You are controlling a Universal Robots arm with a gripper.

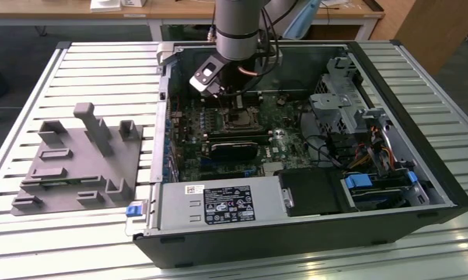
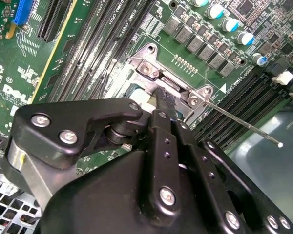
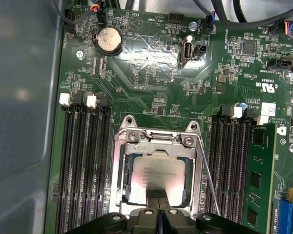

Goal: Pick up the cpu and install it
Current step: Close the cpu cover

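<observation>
The cpu (image 3: 156, 168), a pale silvery square, lies flat inside the open motherboard socket (image 3: 156, 137) in the first wrist view. My gripper (image 3: 157, 193) hangs right over it. Its dark fingertips are pressed together with no gap and sit on the edge of the chip nearest the wrist. The chip is not held between them. In the second wrist view the gripper (image 2: 163, 101) points down at the socket's metal frame (image 2: 151, 66), and its black body hides most of the socket. In the exterior view the arm reaches into the case, with the gripper (image 1: 235, 105) just above the socket (image 1: 238, 121).
The socket's thin lever rod (image 3: 208, 180) stands raised beside the frame. Memory slots (image 3: 85, 161) flank the socket on both sides, and a green memory stick (image 3: 260, 180) sits in one. The open computer case (image 1: 443, 175) walls in the board. A grey fixture (image 1: 78, 160) with upright posts lies at the exterior view's left.
</observation>
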